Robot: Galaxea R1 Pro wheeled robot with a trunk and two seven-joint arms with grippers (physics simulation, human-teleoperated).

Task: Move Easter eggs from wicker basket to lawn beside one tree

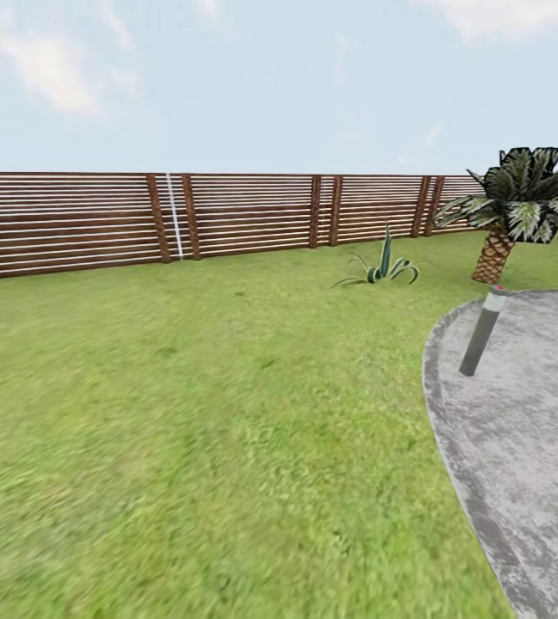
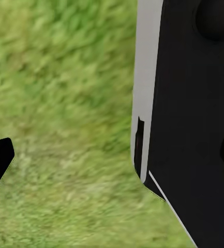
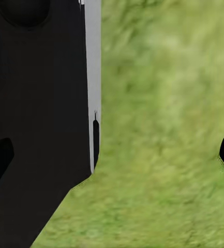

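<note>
From the head we see the lawn running to a slatted fence, a grey patio at right with a post, a short palm beyond. Each wrist looks down on grass beside our dark body; we cannot tell how either claw stands.
</note>
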